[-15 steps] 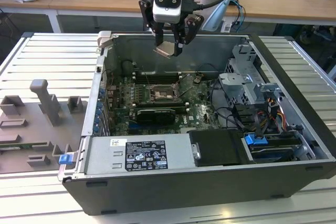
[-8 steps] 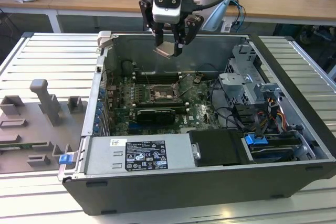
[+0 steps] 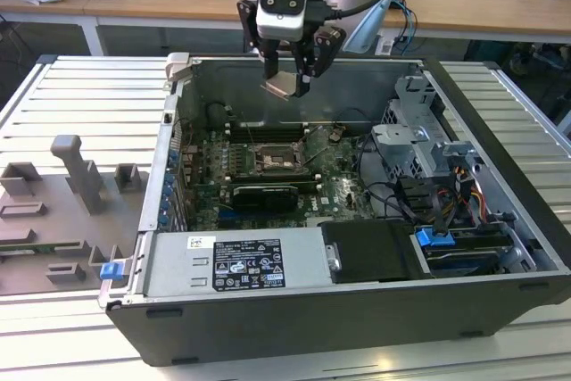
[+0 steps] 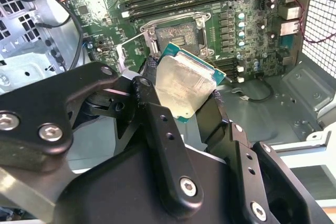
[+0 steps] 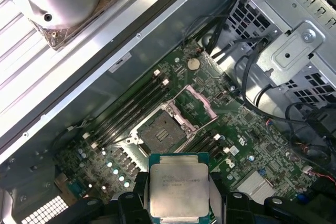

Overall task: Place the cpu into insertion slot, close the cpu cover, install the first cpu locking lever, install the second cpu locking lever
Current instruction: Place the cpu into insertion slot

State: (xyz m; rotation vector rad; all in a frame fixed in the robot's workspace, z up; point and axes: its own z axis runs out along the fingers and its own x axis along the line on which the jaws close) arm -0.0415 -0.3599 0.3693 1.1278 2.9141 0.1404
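Grey fixtures (image 3: 76,180): standing on the table (image 3: 53,345) at the exterior view's left, well apart from the work.
Computer case (image 3: 294,327): lying open on the table, with its green circuit board (image 3: 343,180) exposed inside.
Hand (image 3: 287,79): hanging over the open case, closed on the cpu (image 3: 279,86). In both wrist views its fingers (image 5: 137,195) clamp two opposite edges of the chip.
Cpu (image 5: 178,190): held in the air, clear of the board, with its pale metal face towards the wrist cameras.
Insertion slot (image 3: 270,160): bare, its dark centre uncovered and nothing seated in it.
Cpu cover (image 5: 202,103): swung up and open, just beside the slot.
Locking levers: visible beside the slot in the wrist views. With the cover raised, I judge neither is fastened.
Drive cage (image 3: 419,131): at the exterior view's right, playing no part.
Done: the chip is gripped and brought over the case.
Left: seating the chip, closing the cover and fastening both levers, so the task looks to be at an early stage.
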